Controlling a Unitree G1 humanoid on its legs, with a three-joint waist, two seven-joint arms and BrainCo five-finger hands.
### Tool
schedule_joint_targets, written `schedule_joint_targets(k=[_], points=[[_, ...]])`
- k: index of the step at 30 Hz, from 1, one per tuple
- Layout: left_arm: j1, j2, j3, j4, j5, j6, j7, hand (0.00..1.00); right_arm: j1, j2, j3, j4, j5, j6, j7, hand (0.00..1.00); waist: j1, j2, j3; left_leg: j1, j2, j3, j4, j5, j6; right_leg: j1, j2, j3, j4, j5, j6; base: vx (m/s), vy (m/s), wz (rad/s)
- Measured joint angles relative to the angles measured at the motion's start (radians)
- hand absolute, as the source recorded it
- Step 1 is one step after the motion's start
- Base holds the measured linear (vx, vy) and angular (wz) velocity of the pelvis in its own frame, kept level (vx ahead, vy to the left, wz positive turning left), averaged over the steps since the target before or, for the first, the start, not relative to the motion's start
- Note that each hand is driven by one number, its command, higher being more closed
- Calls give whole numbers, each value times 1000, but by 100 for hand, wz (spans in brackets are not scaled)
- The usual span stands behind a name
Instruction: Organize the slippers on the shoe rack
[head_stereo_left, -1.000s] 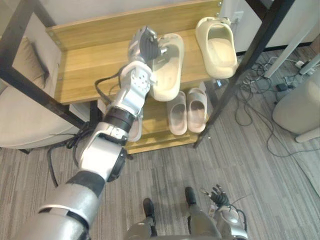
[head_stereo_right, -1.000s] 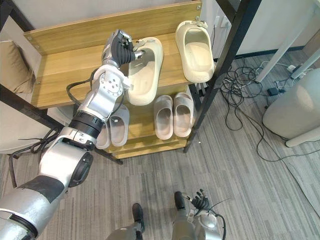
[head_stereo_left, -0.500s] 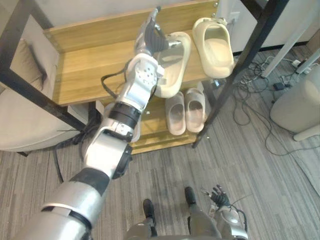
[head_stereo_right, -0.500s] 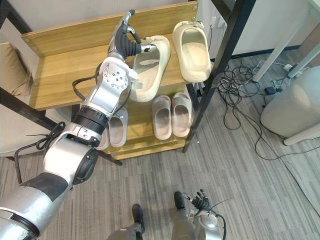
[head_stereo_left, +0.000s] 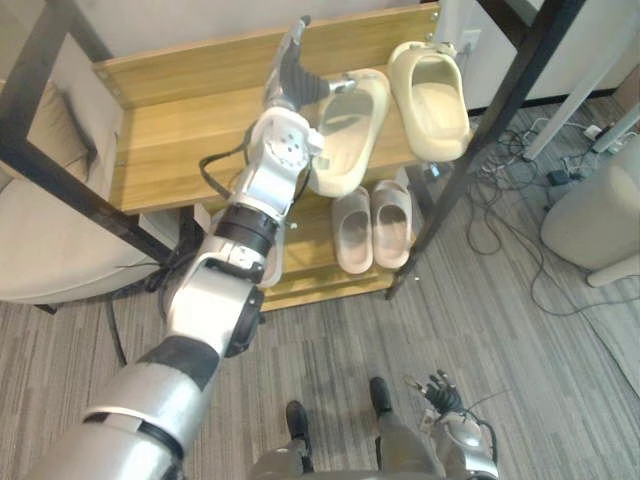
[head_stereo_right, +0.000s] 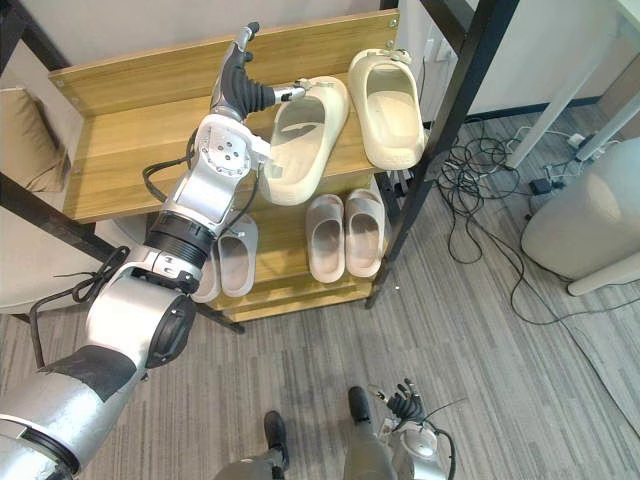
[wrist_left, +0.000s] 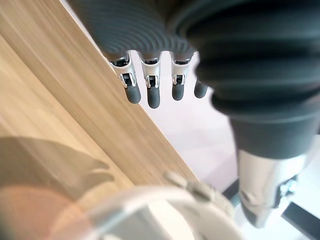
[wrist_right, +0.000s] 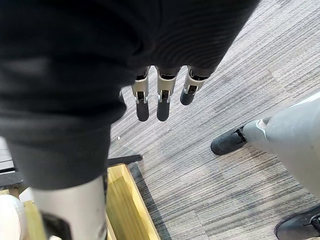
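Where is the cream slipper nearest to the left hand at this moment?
In the eye views the cream slipper lies on the top shelf, right of centre, between the open left hand and a second cream slipper.

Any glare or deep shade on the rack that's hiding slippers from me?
Left eye view: no glare on the top shelf; left cream slipper, by the left hand, and right cream slipper read plainly. Right eye view: the lower pair, under the top board, shows clearly too.
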Motion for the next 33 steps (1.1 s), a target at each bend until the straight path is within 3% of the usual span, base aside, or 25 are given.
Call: schedule_joint_targets(k=[6,19,24,33], points=[[5,5,-2,-11,-42,-3,9,0,-2,0,22,7,0,0,10,0,13,0,0,10,-1,-40,1,5,4,34,-6,-43,-1,-9,-3,25,37,21],[511,8,-84,-625,-94,-80,133,0,2,2,118,11,1,1,9,0,72,16,-12,65,-1,-144,12,0,4,124,-19,-155,64,-88,-2,33,15,25],[702,-74,-139,-734,-91,-117,132,0,10,22,119,11,0,1,8,0,95,29,-49,81,0,-169,12,-1,2,157,-21,-187,65,-103,-4,32,-3,19],[830,-175,-211,-752,-62,-137,128,0,37,40,133,26,-1,0,5,0,94,36,-107,93,5,-176,17,-11,11,180,-20,-205,63,-106,-5,0,-3,4]])
